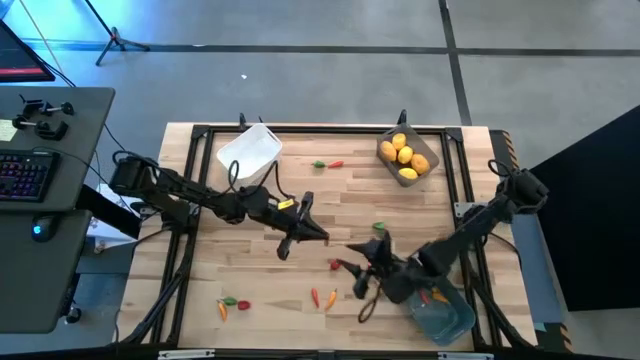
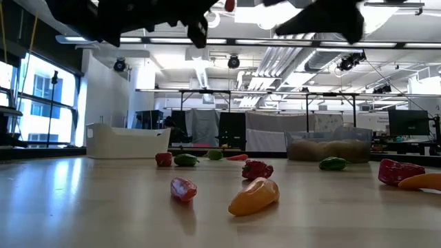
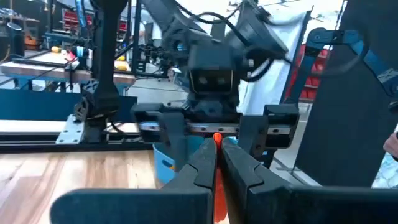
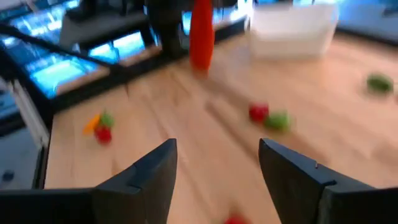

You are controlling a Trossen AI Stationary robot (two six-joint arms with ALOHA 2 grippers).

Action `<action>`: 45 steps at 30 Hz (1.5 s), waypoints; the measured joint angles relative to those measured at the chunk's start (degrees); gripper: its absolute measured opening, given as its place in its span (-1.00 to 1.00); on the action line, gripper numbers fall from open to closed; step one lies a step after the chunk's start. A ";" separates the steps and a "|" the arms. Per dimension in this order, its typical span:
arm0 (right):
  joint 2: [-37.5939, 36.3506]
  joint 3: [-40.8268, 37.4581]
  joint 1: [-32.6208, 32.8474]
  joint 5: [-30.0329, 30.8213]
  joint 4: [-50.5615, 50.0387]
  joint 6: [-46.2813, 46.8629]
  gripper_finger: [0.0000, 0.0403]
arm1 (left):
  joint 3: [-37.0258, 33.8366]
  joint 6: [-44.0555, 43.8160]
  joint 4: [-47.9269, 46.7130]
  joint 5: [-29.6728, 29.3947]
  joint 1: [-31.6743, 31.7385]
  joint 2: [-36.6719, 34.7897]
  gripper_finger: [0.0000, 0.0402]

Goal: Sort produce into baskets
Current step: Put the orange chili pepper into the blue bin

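Held an orange-red pepper upright, long axis vertical, in the shut left hand; right hand part open, facing it.

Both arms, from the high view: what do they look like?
The left arm and right arm are dark, slim and jointed, with black cables alongside. The left gripper has a yellow patch behind it; the right gripper has two black, wedge-shaped fingers.
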 joint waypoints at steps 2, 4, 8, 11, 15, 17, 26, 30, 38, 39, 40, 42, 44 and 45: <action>0.18 0.00 -1.32 0.38 3.64 -5.42 0.11 | 0.52 0.60 0.01 -0.07 -0.39 0.03 -1.00; 0.24 -0.02 -2.06 1.77 6.31 -9.84 0.11 | 0.90 1.34 0.54 -0.79 -0.60 -0.07 -1.00; 0.24 -0.02 -3.04 4.29 10.16 -17.35 0.11 | 1.64 1.50 0.54 -1.87 -0.81 -0.06 -1.00; 0.24 0.01 -3.59 4.10 13.28 -22.18 0.11 | 1.75 1.64 0.59 -3.23 -0.81 -0.06 -1.00; 0.24 0.02 -4.24 3.80 15.42 -25.60 0.11 | 1.75 2.03 0.67 -3.85 -0.79 -0.06 -1.00; 0.27 0.02 -4.63 2.68 16.74 -27.59 0.08 | 1.75 2.09 0.56 -4.38 -0.81 -0.06 -1.00; 1.44 0.07 -6.98 0.86 21.20 -31.45 -0.57 | 1.77 3.08 0.96 -5.11 -0.81 -0.06 -1.00; 1.44 0.07 -6.56 2.90 21.30 -32.52 -0.93 | 1.86 5.36 0.77 -5.23 -0.79 -0.06 -1.00; -0.43 0.12 -3.58 4.15 20.41 -31.52 -0.93 | 1.84 14.61 -2.39 -7.82 -0.85 -0.44 -0.81; -1.14 0.13 -3.08 4.28 19.69 -31.22 -0.95 | 1.81 15.50 -3.18 -7.95 -0.81 -0.62 -0.76; -1.85 0.13 -2.50 4.64 18.73 -30.72 -0.97 | 1.79 16.10 -4.50 -8.05 -0.79 -1.14 -0.72; -3.28 0.13 -1.44 5.19 16.49 -29.74 -0.98 | 1.79 16.76 -6.76 -8.03 -0.77 -2.55 -0.63; -5.47 0.13 -0.18 5.27 13.39 -27.30 -0.97 | 1.81 17.14 -10.28 -7.99 -0.81 -4.32 -0.55; -6.66 0.13 0.42 5.23 11.29 -25.26 -0.97 | 1.81 17.37 -12.79 -7.97 -0.83 -5.26 -0.52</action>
